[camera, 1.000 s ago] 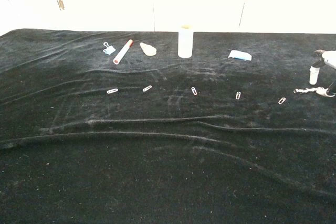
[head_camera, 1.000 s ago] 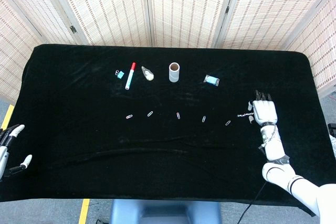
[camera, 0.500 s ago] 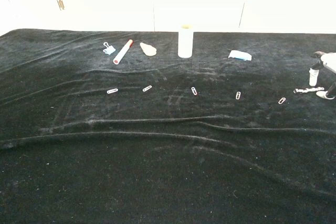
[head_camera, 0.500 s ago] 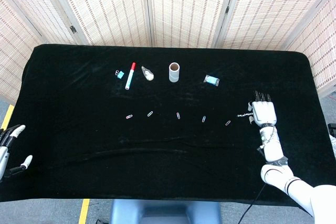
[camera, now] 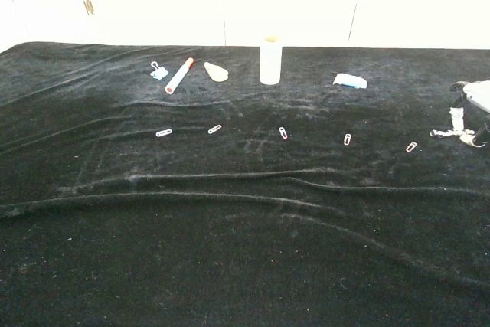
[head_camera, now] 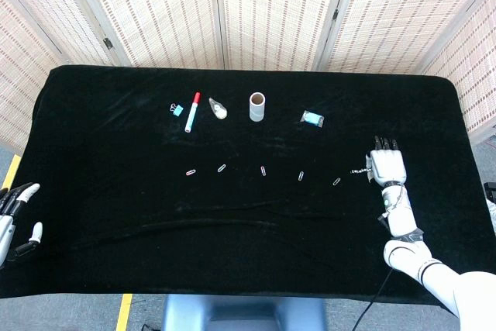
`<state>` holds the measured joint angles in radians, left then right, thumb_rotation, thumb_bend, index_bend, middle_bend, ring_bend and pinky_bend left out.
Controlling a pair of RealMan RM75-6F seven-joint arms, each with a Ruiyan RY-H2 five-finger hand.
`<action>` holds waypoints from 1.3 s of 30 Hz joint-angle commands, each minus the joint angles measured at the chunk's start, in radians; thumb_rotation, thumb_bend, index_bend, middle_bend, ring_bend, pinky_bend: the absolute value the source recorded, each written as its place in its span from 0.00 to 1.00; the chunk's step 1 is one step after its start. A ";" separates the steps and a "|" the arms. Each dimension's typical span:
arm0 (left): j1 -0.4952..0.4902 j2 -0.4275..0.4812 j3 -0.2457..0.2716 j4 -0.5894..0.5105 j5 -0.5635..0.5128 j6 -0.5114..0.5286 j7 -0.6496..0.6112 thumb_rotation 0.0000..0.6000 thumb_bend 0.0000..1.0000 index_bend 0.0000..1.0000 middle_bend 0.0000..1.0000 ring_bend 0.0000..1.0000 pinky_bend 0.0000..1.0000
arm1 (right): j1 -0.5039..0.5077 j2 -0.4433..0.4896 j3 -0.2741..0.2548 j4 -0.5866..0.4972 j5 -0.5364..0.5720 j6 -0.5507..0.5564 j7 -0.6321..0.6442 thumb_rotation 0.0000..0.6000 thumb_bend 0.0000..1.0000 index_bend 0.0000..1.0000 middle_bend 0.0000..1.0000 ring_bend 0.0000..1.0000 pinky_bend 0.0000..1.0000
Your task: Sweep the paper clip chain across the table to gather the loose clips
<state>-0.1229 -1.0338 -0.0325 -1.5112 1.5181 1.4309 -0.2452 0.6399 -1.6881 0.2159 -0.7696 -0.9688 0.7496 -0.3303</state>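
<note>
The short paper clip chain point(head_camera: 359, 170) point(camera: 442, 133) lies on the black cloth at the right, its far end under my right hand point(head_camera: 387, 167) point(camera: 468, 112). That hand sits palm down and seems to pinch the chain's end between thumb and a finger. Several loose clips lie in a row to its left; the nearest clip point(head_camera: 336, 181) point(camera: 412, 146) is just beyond the chain, the farthest clip point(head_camera: 191, 171) point(camera: 164, 132) at centre left. My left hand point(head_camera: 15, 218) hangs off the table's left front corner, fingers spread, holding nothing.
Along the back stand a blue binder clip point(head_camera: 176, 108), a red-capped marker point(head_camera: 191, 112), a cream lump point(head_camera: 218, 108), a cardboard tube point(head_camera: 256, 106) and a small blue packet point(head_camera: 312, 118). The cloth point(camera: 230, 212) is wrinkled in ridges near the front.
My right hand has stayed almost in place, with its fingers lower over the chain's end. The chain and loose clips have barely moved.
</note>
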 commanded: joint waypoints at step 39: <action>0.008 -0.010 0.001 0.011 0.006 0.028 -0.008 1.00 0.60 0.00 0.11 0.11 0.07 | -0.049 0.093 0.021 -0.173 -0.032 0.114 0.034 1.00 0.41 0.88 0.23 0.09 0.00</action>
<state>-0.1150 -1.0435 -0.0317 -1.5003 1.5235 1.4587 -0.2532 0.5921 -1.5974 0.2380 -0.9392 -0.9964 0.8598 -0.3008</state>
